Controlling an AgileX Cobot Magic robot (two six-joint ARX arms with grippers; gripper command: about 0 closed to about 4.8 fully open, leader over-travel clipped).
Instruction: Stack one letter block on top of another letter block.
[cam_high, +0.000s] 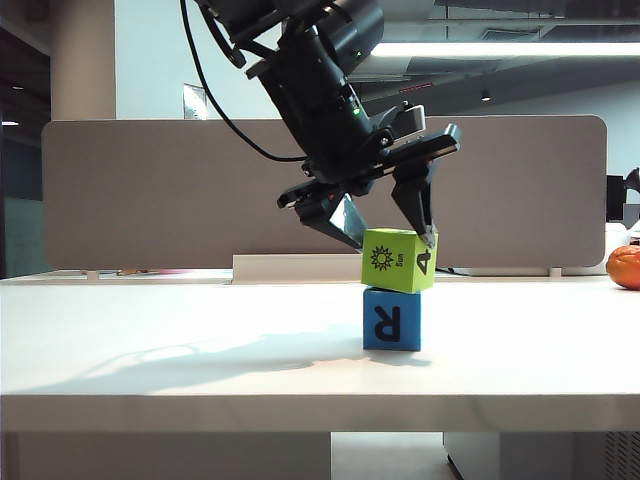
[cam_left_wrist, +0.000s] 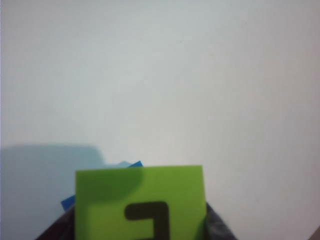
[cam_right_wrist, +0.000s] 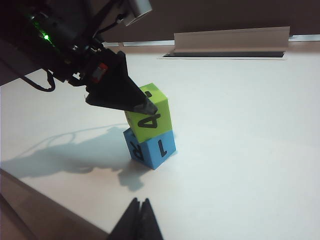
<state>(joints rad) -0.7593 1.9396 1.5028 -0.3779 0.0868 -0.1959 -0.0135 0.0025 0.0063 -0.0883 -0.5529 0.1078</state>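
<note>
Left tool (cam_high: 392, 232) astride green block (cam_high: 399, 259) atop blue block (cam_high: 392, 319), grip unclear; "1" only in right wrist view, right tool (cam_right_wrist: 139, 206) together.

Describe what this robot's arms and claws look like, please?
The left arm is black and bulky, with a black cable looping off it, a small green light on its wrist and a pale grey box mounted there. The left gripper ends in two dark, wedge-shaped jaws tapering to points. Of the right gripper only dark pointed tips show.
</note>
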